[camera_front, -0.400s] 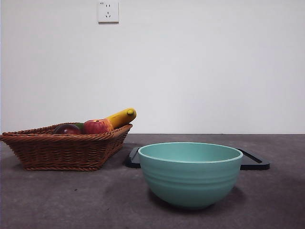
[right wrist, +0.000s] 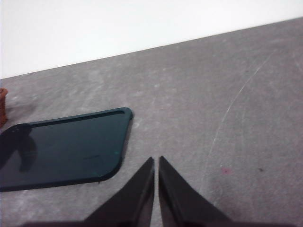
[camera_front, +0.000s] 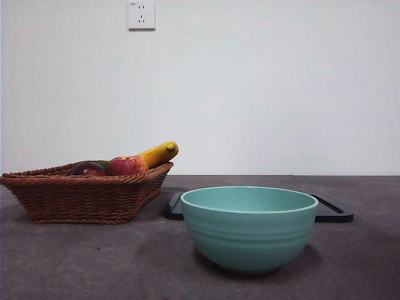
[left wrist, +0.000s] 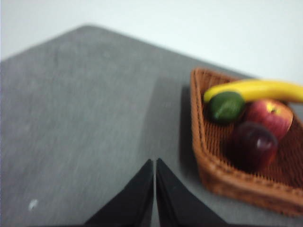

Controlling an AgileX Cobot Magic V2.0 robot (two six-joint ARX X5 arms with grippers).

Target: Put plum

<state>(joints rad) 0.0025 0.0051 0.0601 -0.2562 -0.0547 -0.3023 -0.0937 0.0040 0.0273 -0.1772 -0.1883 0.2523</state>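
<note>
The plum (camera_front: 87,169) lies in the basket (camera_front: 81,197), which sits on the table (camera_front: 94,262) at about 9 o'clock in the front view. From that low angle only the plum's dark top shows above the woven rim. Just beside it, toward 3 o'clock, is the apple (camera_front: 127,165), and the banana (camera_front: 159,153) slopes up past the rim toward 2 o'clock. A sliver of lime (camera_front: 103,164) shows between plum and apple.

In the left wrist view the plum (left wrist: 253,145) rests near the basket's (left wrist: 227,182) near wall, touching the apple (left wrist: 269,116). The lime (left wrist: 226,107) sits under the banana (left wrist: 255,90). The left gripper (left wrist: 155,163) hovers over bare table (left wrist: 85,118) just beside the basket, its jaws pressed together and holding nothing.

A green bowl (camera_front: 249,226) stands at the front view's 6 o'clock, well apart from the basket. Behind it lies a dark tray (camera_front: 334,212), its ends showing on either side of the bowl.

The right gripper (right wrist: 156,161) hangs over the table (right wrist: 227,104) near the tray's (right wrist: 66,149) corner, jaws together, empty. A wall socket (camera_front: 142,15) sits at 11 o'clock.
</note>
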